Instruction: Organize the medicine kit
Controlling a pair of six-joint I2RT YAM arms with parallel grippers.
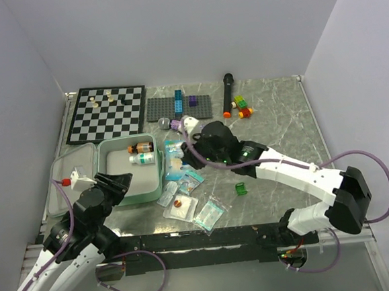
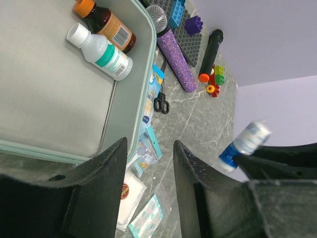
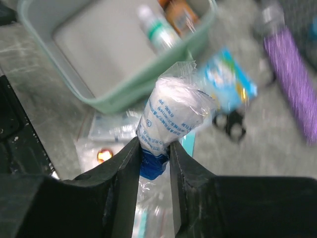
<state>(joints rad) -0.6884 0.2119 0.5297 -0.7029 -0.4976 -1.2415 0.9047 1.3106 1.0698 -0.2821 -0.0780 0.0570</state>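
At the near left corner of the surface [image 1: 280,122], the mint-green kit [image 1: 143,182] lies open, its two grey-lined halves side by side. A brown bottle [image 1: 141,148] and a white bottle [image 1: 142,159] lie together in the right half, against its far wall.

The left hand [image 2: 149,148] hangs above the kit's near edge with its fingers parted and nothing between them.

The right hand [image 3: 153,148] is clamped on one end of a white packet [image 3: 171,111] wrapped in clear plastic with blue print. It holds the packet up over the surface just beyond the kit's right edge.

Several flat sachets [image 1: 185,203] lie loose on the surface beside the kit's near right corner. A pair of black scissors [image 2: 160,103] rests close to its right wall.

Toward the far edge sit a chessboard [image 1: 106,114], a grey plate [image 1: 178,108] and a purple microphone [image 2: 173,47].
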